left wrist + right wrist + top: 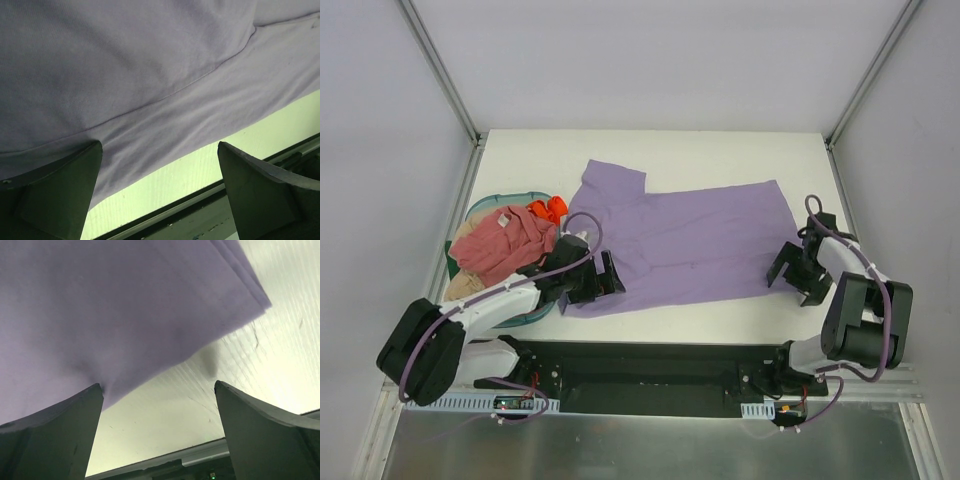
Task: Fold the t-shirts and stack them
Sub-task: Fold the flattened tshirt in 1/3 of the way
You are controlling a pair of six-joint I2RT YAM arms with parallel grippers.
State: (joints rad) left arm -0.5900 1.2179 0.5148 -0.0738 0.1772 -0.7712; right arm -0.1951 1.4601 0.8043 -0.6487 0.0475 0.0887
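Hovering left gripper (608,277) and right gripper (794,283) wide open, empty, at lower corners of purple shirt (690,240), mid-frame.

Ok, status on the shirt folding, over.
Left jaws, right jaws open, empty, at near edge of purple t-shirt. Shirt laid out on table. Pink t-shirt heaped on basket. Nothing blocking.

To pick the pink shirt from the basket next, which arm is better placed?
Left, I think: the basket with the pink shirt lies beside the open left gripper, while the right gripper sits across the purple shirt.
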